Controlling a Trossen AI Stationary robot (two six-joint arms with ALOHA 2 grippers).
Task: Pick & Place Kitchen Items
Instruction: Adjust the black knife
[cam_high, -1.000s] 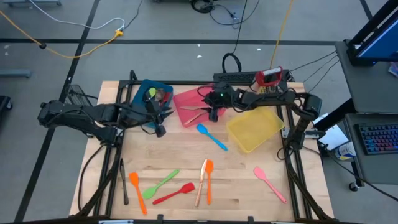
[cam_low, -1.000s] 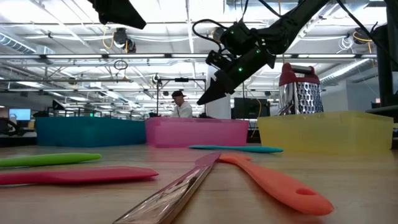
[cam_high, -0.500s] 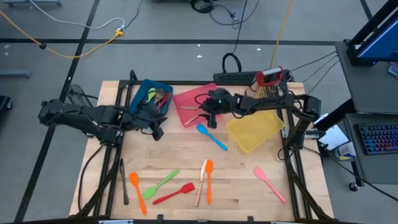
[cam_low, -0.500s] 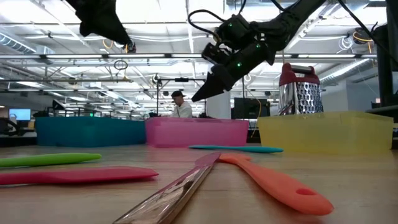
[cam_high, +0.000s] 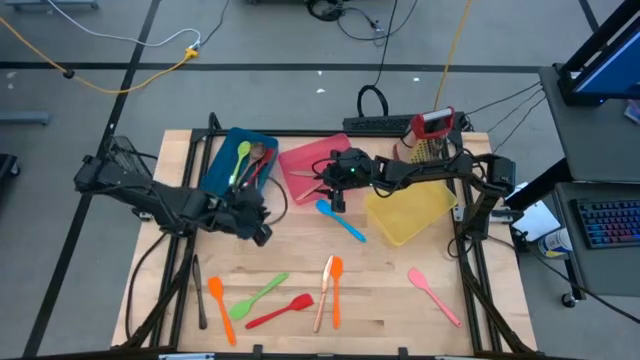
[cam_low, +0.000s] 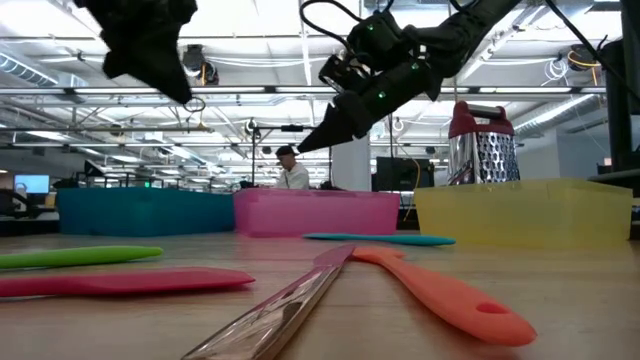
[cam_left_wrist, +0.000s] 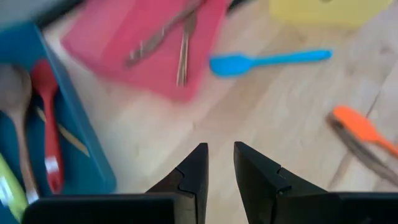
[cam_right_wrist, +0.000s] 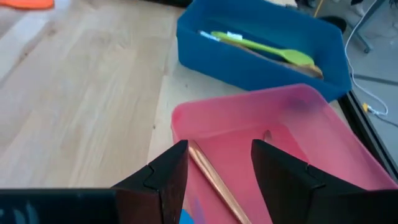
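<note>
Utensils: 8 lie loose on the bench (cam_high: 300, 250). The blue spatula (cam_high: 340, 220) sits just below the right hand (cam_high: 336, 205). The orange spatula (cam_high: 336, 275), copper piece (cam_high: 324, 293), red spatula (cam_high: 281, 311), green spoon (cam_high: 258, 296), 2nd orange spatula (cam_high: 220, 305), pink spatula (cam_high: 433, 295) and dark utensil lie farther toward the near edge. Others are already in the blue bin (cam_high: 240, 160) and pink bin (cam_high: 305, 165).

Right hand: spread, empty, over the pink bin's edge.

Left hand (cam_high: 258, 232): narrow gap, nothing between the fingers, over bare bench beside the blue bin.

Risks:
1. Right hand descends off-centre; the flat handle may skid.
2. Fingers may clip the pink bin's rim.
3. Arms are near each other; a cross-reach may cause contact.
</note>
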